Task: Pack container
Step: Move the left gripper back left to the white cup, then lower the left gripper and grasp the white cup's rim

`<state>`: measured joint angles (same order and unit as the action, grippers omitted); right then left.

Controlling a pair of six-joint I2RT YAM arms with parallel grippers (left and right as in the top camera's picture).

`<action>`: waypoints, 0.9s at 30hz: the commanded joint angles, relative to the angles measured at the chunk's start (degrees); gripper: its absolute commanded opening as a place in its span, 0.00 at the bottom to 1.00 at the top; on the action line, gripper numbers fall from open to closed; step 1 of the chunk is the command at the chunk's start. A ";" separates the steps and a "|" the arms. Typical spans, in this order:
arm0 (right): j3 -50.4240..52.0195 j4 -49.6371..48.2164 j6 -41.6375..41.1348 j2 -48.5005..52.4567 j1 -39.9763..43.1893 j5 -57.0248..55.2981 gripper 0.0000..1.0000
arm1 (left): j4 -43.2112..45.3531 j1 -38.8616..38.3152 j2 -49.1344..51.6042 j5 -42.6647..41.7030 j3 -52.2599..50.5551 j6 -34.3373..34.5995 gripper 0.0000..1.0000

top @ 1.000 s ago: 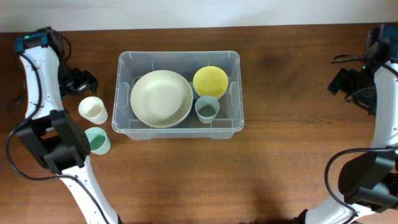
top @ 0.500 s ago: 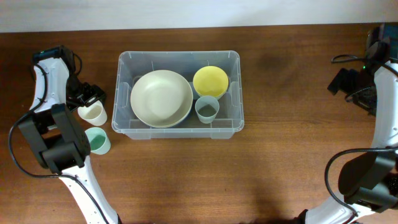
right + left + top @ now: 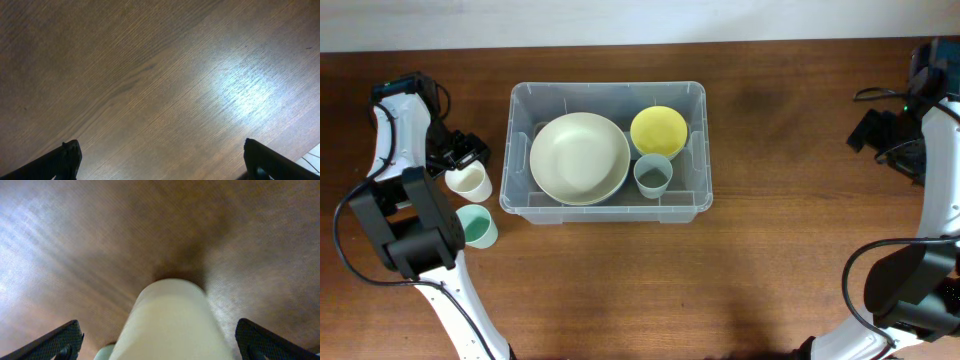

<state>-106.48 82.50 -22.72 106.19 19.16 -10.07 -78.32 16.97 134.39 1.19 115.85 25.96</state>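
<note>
Left arm [image 3: 405, 130] moved to cream cup [image 3: 170, 325], cup partly cropped, both jaws apart

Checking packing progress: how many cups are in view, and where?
3. A grey-blue cup stands inside the container; a cream cup and a green cup stand on the table left of it. Nested ones might be hidden.

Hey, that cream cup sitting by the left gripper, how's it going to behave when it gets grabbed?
The cream cup looks small and empty, so probably light. It stands upright on the table, so a sideways nudge could tip it and let it roll. Its smooth round wall may slip in the left gripper.
</note>
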 commanded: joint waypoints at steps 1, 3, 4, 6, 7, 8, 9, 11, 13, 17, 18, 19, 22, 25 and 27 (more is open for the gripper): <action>0.09 -0.02 -0.44 0.11 0.37 -0.74 0.99 | 2.01 0.48 -0.59 -1.73 -0.46 -3.67 0.99; 0.09 0.00 -0.44 0.11 0.37 -0.74 0.99 | 3.21 0.79 -0.59 -1.20 -0.42 -3.74 0.99; 0.09 -0.02 -0.44 0.11 0.37 -0.74 0.99 | 3.98 1.14 -0.59 -1.25 -0.42 -3.74 0.99; 0.09 0.00 -0.44 0.11 0.37 -0.74 0.99 | 5.51 2.14 -0.68 -1.29 -0.13 -3.78 0.99; 0.09 -0.02 -0.44 0.11 0.37 -0.74 0.99 | 6.16 2.89 -0.70 -1.36 0.48 -4.39 0.99; 0.09 0.00 -0.44 0.11 0.37 -0.74 0.99 | 6.56 3.54 -0.72 -1.66 1.36 -5.51 0.99; 0.09 0.00 -0.44 0.11 0.37 -0.74 0.99 | 6.43 4.31 -0.85 -1.84 2.75 -6.47 0.99; 0.11 0.00 -0.44 0.11 0.37 -0.72 0.99 | 5.16 5.86 -1.84 -1.97 6.60 -7.96 0.99; 0.09 0.00 -0.44 0.11 0.37 -0.74 0.99 | 4.24 6.73 -3.37 -2.32 9.31 -9.62 0.99; 0.09 0.00 -0.44 0.11 0.37 -0.74 0.99 | 1.86 7.91 -8.87 -2.95 12.55 -10.27 1.00; 0.09 0.00 -0.44 0.11 0.37 -0.72 0.99 | 1.07 8.00 -10.88 -2.95 12.55 -10.49 1.00; 0.09 0.00 -0.44 0.11 0.37 -0.74 0.99 | 0.39 8.02 -12.37 -2.95 12.55 -10.84 1.00; 0.09 0.00 -0.44 0.11 0.37 -0.74 0.99 | -3.02 7.87 -16.87 -2.97 12.55 -11.98 0.99; 0.09 0.00 -0.44 0.11 0.37 -0.74 0.99 | -8.20 7.85 -19.76 -2.95 12.55 -11.98 1.00; 0.09 0.00 -0.44 0.11 0.37 -0.72 0.99 | -12.35 7.91 -20.55 -2.62 12.50 -11.96 1.00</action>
<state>-106.48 82.48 -22.72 106.19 19.16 -10.07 -87.37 24.77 115.46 -1.15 127.96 15.38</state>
